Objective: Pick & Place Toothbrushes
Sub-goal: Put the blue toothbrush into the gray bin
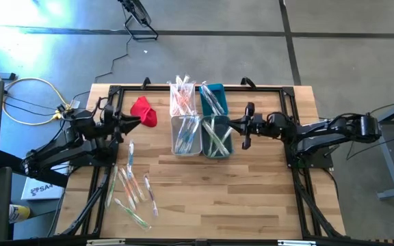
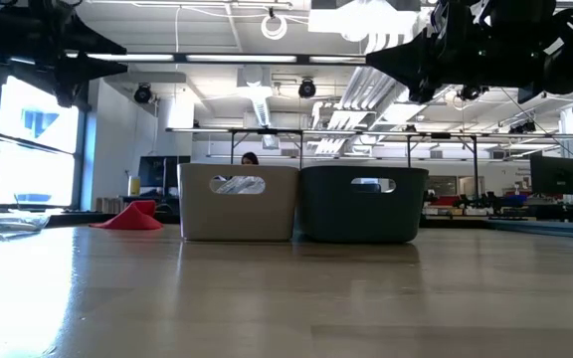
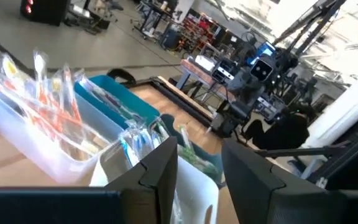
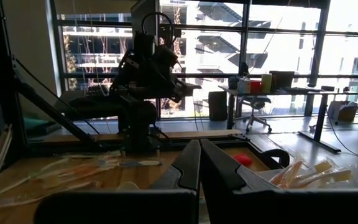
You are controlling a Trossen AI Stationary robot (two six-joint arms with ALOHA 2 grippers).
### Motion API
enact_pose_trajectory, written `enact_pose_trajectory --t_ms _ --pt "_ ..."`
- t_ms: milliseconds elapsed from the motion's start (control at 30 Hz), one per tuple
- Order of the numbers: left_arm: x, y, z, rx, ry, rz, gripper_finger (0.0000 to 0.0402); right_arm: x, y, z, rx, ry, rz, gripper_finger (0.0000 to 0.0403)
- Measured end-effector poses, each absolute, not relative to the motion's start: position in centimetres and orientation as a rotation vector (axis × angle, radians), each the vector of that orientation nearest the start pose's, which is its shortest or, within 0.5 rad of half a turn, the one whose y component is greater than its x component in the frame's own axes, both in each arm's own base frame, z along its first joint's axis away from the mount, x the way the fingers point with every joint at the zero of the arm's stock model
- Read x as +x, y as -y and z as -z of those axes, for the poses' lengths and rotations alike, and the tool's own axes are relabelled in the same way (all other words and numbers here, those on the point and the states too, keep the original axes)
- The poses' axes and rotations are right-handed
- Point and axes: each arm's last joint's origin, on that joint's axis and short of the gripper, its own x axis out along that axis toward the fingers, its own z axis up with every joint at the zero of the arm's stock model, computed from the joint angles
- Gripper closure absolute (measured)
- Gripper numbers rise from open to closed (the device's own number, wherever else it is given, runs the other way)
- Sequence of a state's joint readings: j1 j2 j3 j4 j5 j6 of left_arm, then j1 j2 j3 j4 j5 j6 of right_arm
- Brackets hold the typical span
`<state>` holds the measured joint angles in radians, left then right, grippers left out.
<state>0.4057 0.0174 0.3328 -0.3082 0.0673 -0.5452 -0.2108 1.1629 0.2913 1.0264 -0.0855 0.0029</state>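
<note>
Several wrapped toothbrushes [image 1: 132,188] lie loose and flat on the wooden table near its left front; the right wrist view shows them too [image 4: 67,171]. More toothbrushes stand in four bins at mid-table: orange and pink ones in the far white bin [image 1: 182,99], blue ones in the near pale bin [image 1: 185,134], green ones in the near teal bin [image 1: 217,137]. My left gripper [image 1: 137,121] hovers level beside the red cloth, open [image 3: 199,149], with nothing between its fingers. My right gripper [image 1: 230,124] hangs over the near teal bin's right rim, shut [image 4: 199,146] and empty.
A red cloth [image 1: 144,111] lies at the far left of the table, just beyond my left gripper. A fourth, far teal bin [image 1: 213,99] stands behind the near one. A black frame [image 1: 299,178] runs along the table's sides. The table's near middle and right are bare wood.
</note>
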Motion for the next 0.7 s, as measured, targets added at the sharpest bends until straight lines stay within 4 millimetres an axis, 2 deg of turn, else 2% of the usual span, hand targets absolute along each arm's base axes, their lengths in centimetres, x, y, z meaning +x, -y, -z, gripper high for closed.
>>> enact_pose_trajectory --t_ms 233,367,533,700 --pt "6.8 -2.9 -22.6 -0.663 -0.1 -0.471 0.0278 21.0 4.3 -21.1 -0.019 0.148 0.131 0.0401" --pt "7.1 -3.1 -21.5 -0.781 -0.319 -0.564 0.0278 21.0 4.3 -21.1 -0.023 0.148 0.133 0.0401" --pt "7.5 -3.3 -21.0 -0.909 -0.575 -0.696 0.0278 21.0 4.3 -21.1 -0.024 0.147 0.133 0.0401" --pt "8.7 -3.8 -21.3 -0.944 -0.777 -0.786 0.0278 21.0 4.3 -21.1 -0.025 0.146 0.133 0.0401"
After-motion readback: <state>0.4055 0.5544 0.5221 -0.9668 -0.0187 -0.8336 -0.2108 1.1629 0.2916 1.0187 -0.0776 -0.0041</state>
